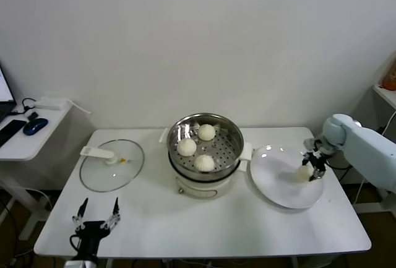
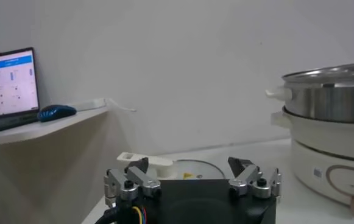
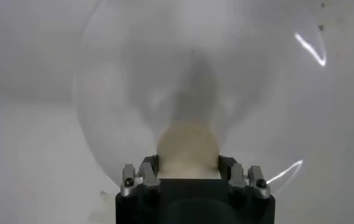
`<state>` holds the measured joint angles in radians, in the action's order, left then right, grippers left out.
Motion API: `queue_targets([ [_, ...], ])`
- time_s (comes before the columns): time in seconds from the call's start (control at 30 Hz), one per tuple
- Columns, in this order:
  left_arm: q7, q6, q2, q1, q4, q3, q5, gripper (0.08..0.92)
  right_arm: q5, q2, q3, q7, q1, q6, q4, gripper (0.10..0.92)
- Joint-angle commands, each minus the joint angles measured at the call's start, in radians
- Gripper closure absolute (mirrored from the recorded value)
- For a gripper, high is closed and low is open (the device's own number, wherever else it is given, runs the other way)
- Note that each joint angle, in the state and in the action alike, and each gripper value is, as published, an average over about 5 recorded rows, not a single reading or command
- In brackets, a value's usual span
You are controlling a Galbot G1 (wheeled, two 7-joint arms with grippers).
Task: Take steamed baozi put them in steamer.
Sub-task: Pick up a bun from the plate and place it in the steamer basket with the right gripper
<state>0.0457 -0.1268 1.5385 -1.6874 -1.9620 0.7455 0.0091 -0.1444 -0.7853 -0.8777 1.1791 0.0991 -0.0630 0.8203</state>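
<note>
The steamer (image 1: 232, 151), a shiny steel basket on a cream pot base, stands mid-table and holds three baozi (image 1: 206, 132), (image 1: 187, 147), (image 1: 205, 163). A fourth baozi (image 1: 303, 173) is at the right side of the white plate (image 1: 278, 187). My right gripper (image 1: 311, 168) is shut on it, with a finger on each side. In the right wrist view the bun (image 3: 187, 145) sits between the jaws of the gripper (image 3: 187, 165), over the plate (image 3: 134, 79). I cannot tell whether it rests on the plate or hangs just above it. My left gripper (image 1: 96, 213) is open and empty at the table's front left.
A flat glass lid (image 1: 111, 166) with a white handle lies left of the steamer. It also shows in the left wrist view (image 2: 208, 167), beyond the left gripper (image 2: 192, 176), with the steamer (image 2: 335, 100) alongside. A side desk (image 1: 25, 141) with a mouse stands far left.
</note>
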Motion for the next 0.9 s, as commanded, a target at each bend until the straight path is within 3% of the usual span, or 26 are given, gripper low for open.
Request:
queue_targets([
  [0.03, 0.001, -0.001, 0.001, 0.012, 0.002, -0.007, 0.003, 0.177, 0.354, 0.014, -0.242, -0.005, 0.269, 0.121, 0.084, 0.389],
  [0.4, -0.002, -0.056, 0.012, 0.014, -0.006, -0.034, 0.092, 0.177, 0.744, -0.082, -0.558, -0.047, 0.592, 0.272, 0.217, 0.388],
  [0.9, -0.001, -0.039, -0.012, 0.015, -0.027, -0.037, 0.052, 0.177, 0.956, -0.312, -0.695, -0.072, 0.725, 0.316, 0.214, 0.388],
])
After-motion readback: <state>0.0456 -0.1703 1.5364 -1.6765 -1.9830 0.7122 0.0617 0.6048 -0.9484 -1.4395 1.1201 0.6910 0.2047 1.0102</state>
